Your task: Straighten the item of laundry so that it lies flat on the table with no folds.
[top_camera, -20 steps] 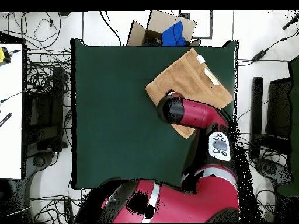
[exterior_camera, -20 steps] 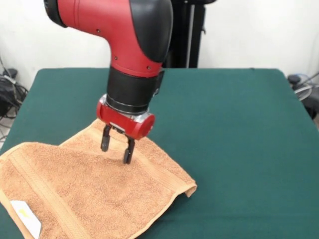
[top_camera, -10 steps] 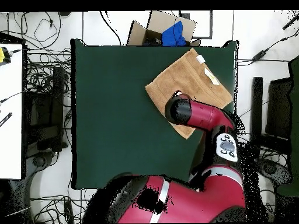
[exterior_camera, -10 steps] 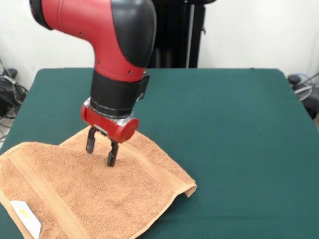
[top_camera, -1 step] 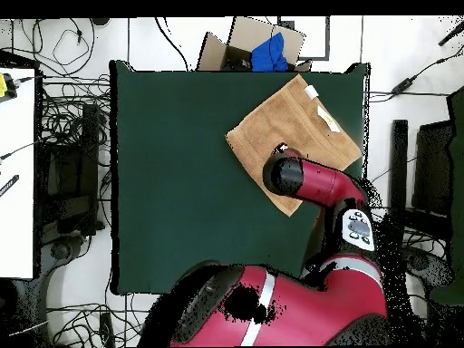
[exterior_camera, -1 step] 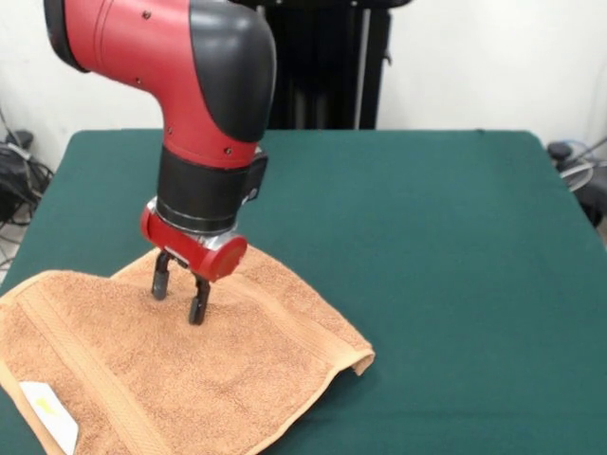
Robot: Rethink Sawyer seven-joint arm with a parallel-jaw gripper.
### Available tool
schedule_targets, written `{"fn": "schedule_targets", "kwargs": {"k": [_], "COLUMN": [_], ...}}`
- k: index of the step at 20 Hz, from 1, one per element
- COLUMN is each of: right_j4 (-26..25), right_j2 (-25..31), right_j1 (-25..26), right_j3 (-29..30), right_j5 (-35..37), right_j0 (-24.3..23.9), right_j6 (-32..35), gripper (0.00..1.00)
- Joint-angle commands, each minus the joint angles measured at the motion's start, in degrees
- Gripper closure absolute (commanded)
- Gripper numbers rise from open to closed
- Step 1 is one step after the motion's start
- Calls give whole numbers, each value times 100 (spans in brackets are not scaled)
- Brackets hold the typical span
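Observation:
The item of laundry (exterior_camera, -1 step: 171,379), a peach-orange terry towel with border bands, lies on the green table (exterior_camera, -1 step: 427,246) at the near left in the front view, with a white tag (exterior_camera, -1 step: 47,412) by its near corner. Its right corner curls up in a small fold. My gripper (exterior_camera, -1 step: 177,292) hangs open just above the towel's far middle part, nothing between its fingers. From overhead the towel (top_camera, -1 step: 281,122) lies at the table's top right, the arm covering its lower part and hiding the gripper.
In the overhead view a cardboard box (top_camera, -1 step: 245,45) with something blue in it stands beyond the table's top edge. Cables lie on the floor around the table (top_camera, -1 step: 172,181). The towel's left side reaches the table's left edge in the front view.
The gripper has moved left in the front view and slightly lower over the towel, staying open. The towel has not moved.

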Motion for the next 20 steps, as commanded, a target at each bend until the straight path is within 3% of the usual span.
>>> {"fn": "schedule_targets", "kwargs": {"k": [1, 6, 15, 20], "right_j4": [372, 569, 654, 534], "right_j2": [335, 514, 499, 171], "right_j1": [-309, -466, -502, -532], "right_j3": [572, 811, 885, 742], "right_j5": [1053, 1824, 2017, 2060], "right_j0": [-178, -369, -317, -57], "right_j6": [717, 561, 690, 846], "gripper": [0, 0, 0, 0]}}
